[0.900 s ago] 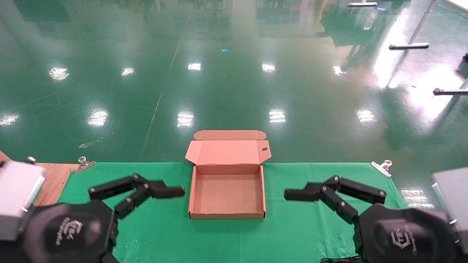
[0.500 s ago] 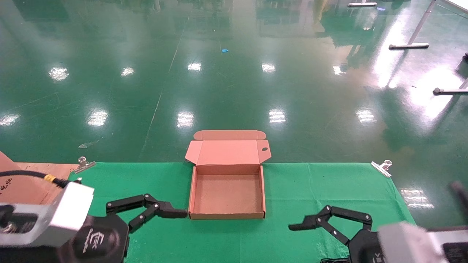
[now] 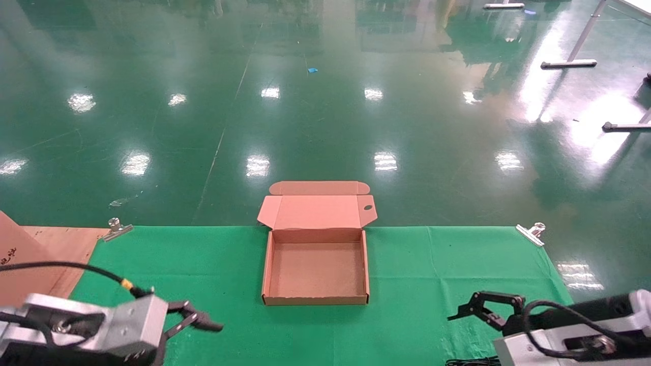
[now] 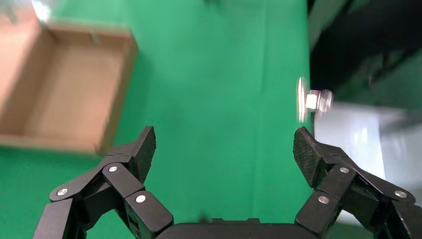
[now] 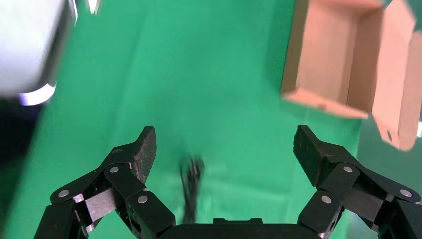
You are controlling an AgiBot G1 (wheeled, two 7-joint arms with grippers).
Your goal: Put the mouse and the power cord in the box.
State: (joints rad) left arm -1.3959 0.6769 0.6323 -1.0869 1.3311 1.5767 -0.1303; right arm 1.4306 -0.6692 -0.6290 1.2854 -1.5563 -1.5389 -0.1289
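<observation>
Head view: the box [image 3: 316,269] sits open at the middle of the green cloth [image 3: 432,264], lid folded back past the far table edge, tray bare inside. Left gripper [image 3: 196,319] is low at the near left, right gripper [image 3: 483,305] low at the near right, both well apart from the box. A black cable [image 3: 470,362] shows at the near edge by the right arm; which cable it is cannot be told. Metal clips [image 3: 116,227] pin the cloth's far corners.

Left wrist view: left gripper [image 4: 224,149] spread wide, grasping nothing, over bare cloth; the box [image 4: 64,99] lies beside it.

Right wrist view: right gripper [image 5: 224,149] released, fingers wide; the blurred black cable [image 5: 191,186] lies on the cloth between them. The mouse is not visible.
</observation>
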